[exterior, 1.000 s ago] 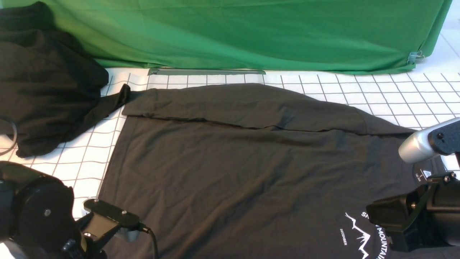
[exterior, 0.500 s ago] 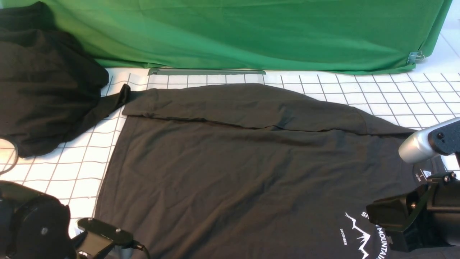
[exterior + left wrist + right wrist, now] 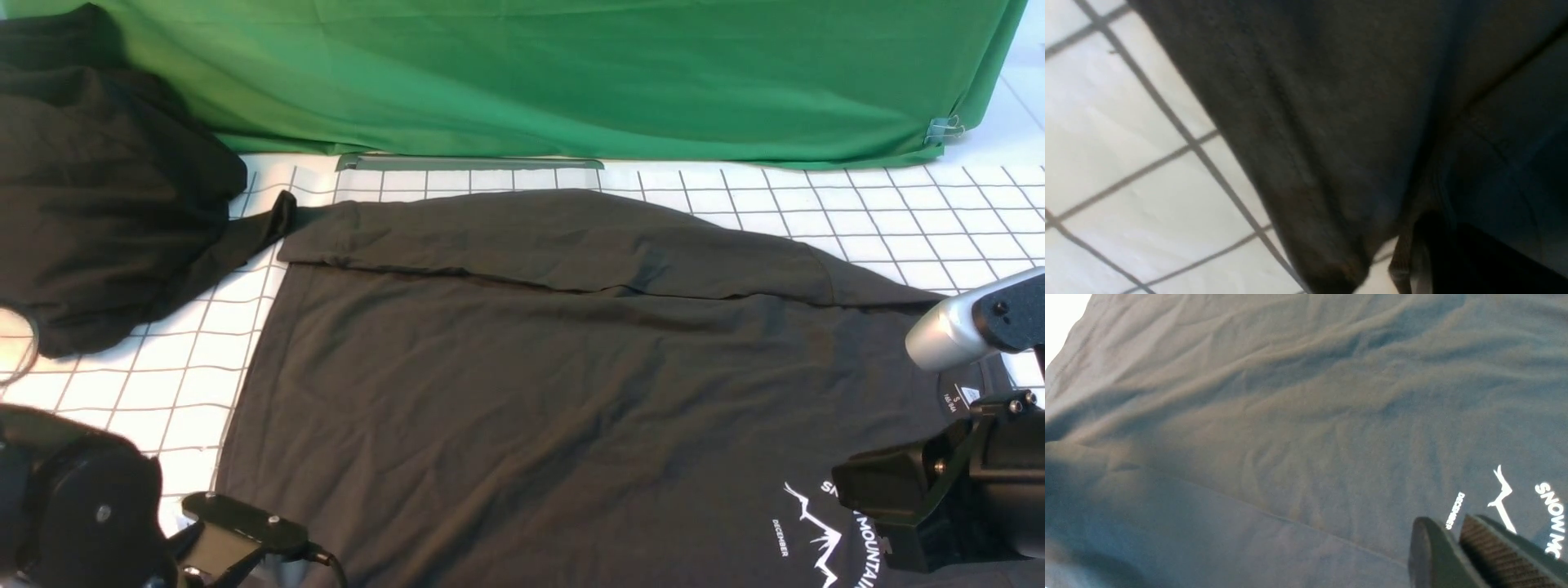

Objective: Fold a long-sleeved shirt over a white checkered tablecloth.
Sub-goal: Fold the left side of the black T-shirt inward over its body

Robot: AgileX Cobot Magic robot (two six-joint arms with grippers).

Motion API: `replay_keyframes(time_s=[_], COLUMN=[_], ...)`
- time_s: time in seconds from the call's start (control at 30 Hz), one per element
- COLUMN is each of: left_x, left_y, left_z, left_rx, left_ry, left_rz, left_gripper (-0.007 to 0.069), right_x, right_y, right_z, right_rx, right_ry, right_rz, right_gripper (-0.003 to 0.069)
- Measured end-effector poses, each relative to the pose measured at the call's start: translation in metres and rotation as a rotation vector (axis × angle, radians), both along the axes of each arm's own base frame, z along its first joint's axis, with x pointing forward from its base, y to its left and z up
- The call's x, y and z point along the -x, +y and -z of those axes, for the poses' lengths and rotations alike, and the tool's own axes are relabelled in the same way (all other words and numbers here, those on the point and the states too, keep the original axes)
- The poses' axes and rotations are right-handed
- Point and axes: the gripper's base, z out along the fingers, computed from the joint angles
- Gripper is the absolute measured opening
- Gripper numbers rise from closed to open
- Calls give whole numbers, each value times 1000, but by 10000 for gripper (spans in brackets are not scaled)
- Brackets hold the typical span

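Left pincer (image 3: 1421, 249) has dropped and closed on the near-left hem corner (image 3: 1339, 269) of the long-sleeved shirt (image 3: 531, 384), which lies crosswise on the white checkered tablecloth (image 3: 898, 212); right pincer (image 3: 1447, 535), near-shut and apparently empty, hovers over its print (image 3: 1502, 494).

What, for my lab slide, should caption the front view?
Dark long-sleeved shirt spread flat on a white checkered tablecloth, one sleeve folded along its far edge, green cloth behind.
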Motion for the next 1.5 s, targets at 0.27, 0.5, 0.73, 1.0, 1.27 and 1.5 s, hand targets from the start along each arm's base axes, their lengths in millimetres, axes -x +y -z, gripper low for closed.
replay_keyframes(time_s=[0.27,0.5,0.73,1.0,1.27,1.5], left_x=[-20,-64,-134,-218,-252,-259], left_y=[-12,-21,-16,7,17,14], left_z=[-42,-106,-152,-126,-89,-81], left_rx=[21,17,-25,-65,-102,-77], left_ry=[2,-302,-494,-453,-403,-424], left_rz=[51,122,59,-46,-68,-73], left_gripper=[11,11,11,11,11,51], right_x=[0,-1,-4,-3,3,3], right_y=[0,0,0,0,0,0], right_z=[0,-1,-3,-3,2,2], right_rx=[0,-4,-21,-20,14,15], right_ry=[-1,-10,-48,-40,33,36], right_rz=[0,4,19,19,-14,-15], right_gripper=[103,107,115,123,125,125])
